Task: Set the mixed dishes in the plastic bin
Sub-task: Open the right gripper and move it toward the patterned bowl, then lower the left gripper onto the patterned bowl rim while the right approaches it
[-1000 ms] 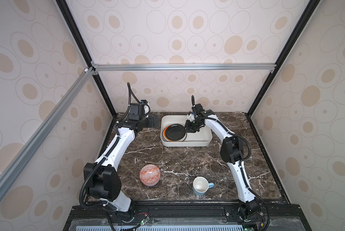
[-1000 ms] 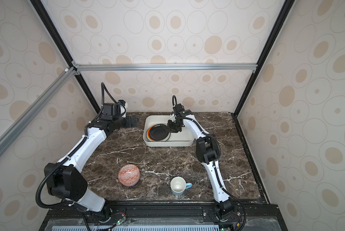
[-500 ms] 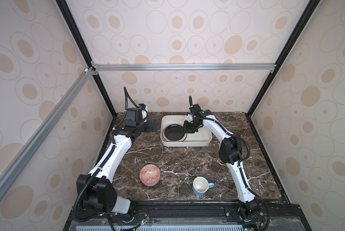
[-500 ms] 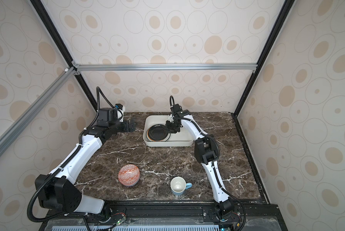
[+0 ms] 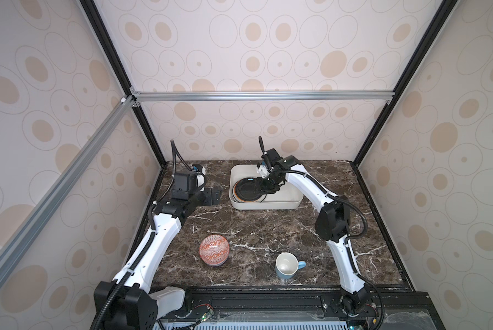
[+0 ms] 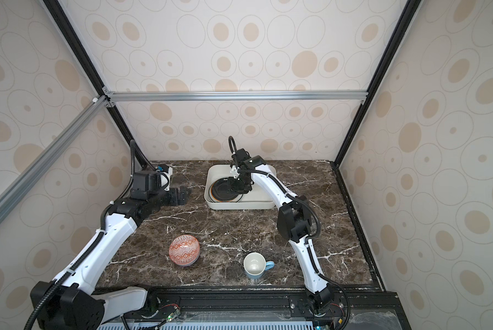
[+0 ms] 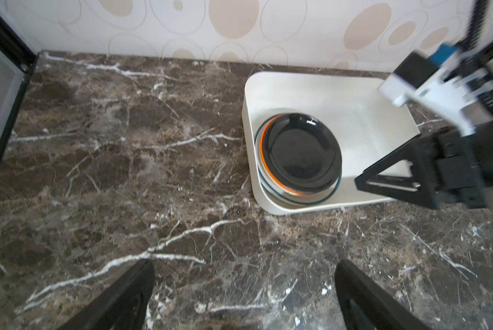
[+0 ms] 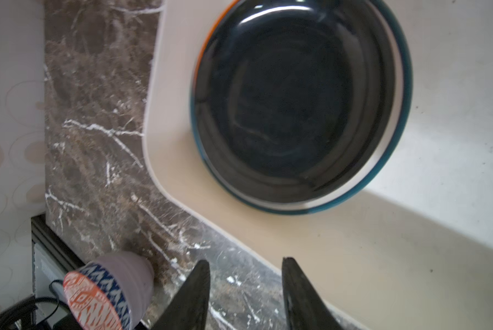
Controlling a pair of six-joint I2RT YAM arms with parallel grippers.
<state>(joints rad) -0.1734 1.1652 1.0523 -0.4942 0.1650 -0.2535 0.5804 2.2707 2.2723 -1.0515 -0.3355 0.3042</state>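
The right gripper [image 5: 265, 187] hangs over the plastic bin [image 5: 282, 204] with its jaws parted and nothing between them. Just below and beside its fingertips lie two stacked plates. The black-and-orange plate [image 7: 299, 153] sits face up on the white plate [image 8: 398, 85], and only the white plate's dark rim and a band of white inside it show around it. The left gripper [image 5: 211, 197] is spread wide and empty. It hovers well above the marble table [image 5: 254, 228], and the bin stands just ahead of its fingers.

Two dishes remain outside the bin, each well apart from its nearer gripper and back toward the arm bases. These are the patterned bowl [image 5: 214, 253] on the left gripper's side and the blue mug [image 5: 286, 265] on the right's. Both look like glazed ceramic, so they are probably stiff, fairly heavy for their size, slick under the pads and liable to chip if dropped. The safest hold on each is likely over the rim, one finger inside and one outside. The mug's handle looks too small to trust.
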